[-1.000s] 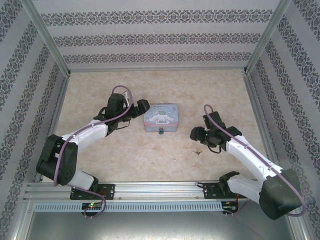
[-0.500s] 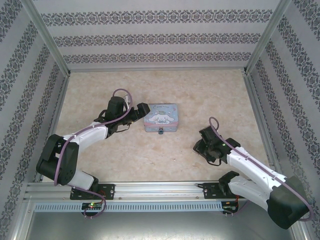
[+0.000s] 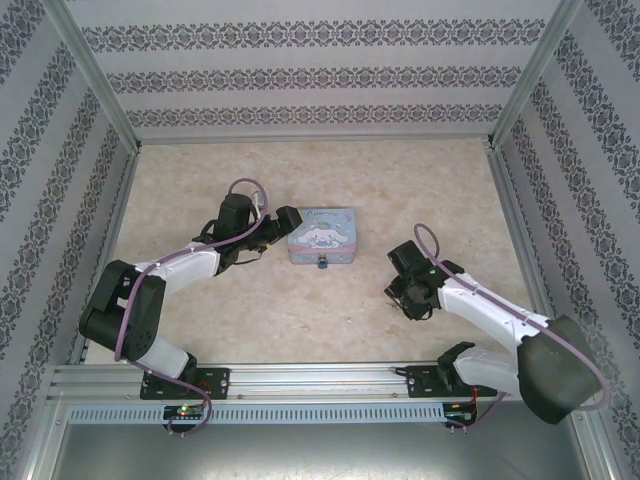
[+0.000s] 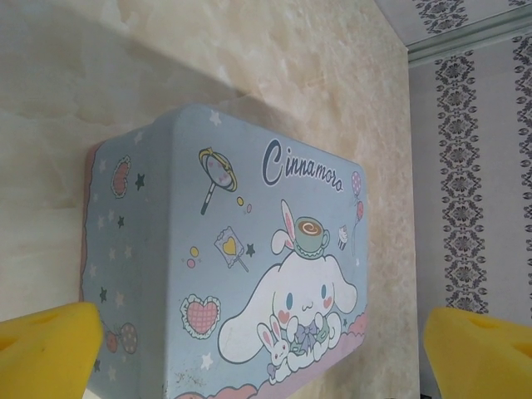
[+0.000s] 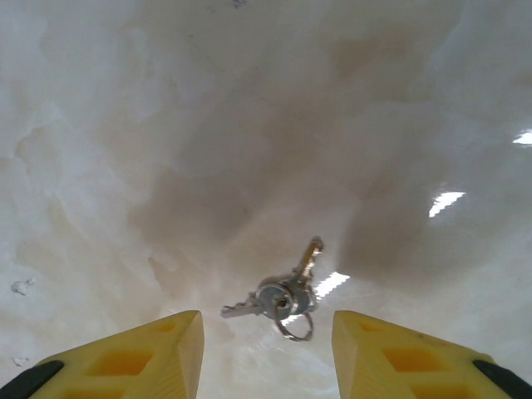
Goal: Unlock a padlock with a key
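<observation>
Toward the near edge of the worktop, the right pincer is being held low over the keys, with its fingers standing apart and nothing being gripped. In the wrist view the keys are lying flat on a ring, just ahead of the fingertips and roughly on the line between them. One blade is pointing left and another up and away.

The step in hand is being judged as the pick-up of a key. For this to be done well, the pincer is best brought down squarely, so that the bunch is being straddled and not pushed. One key should be taken by its head, with the blade left sticking out free for insertion. Since the keys are lying flat on a hard, glossy surface, skidding is to be expected, and the closing should be slow.

Farther off, the padlock is sitting at the near face of the tin, touching it and well apart from the keys. Beyond that, the left pincer is being held wide apart at the tin's left end, with nothing clamped. Whether its pads are touching the tin cannot be told. The tin is best steadied there while the key is being brought in.
</observation>
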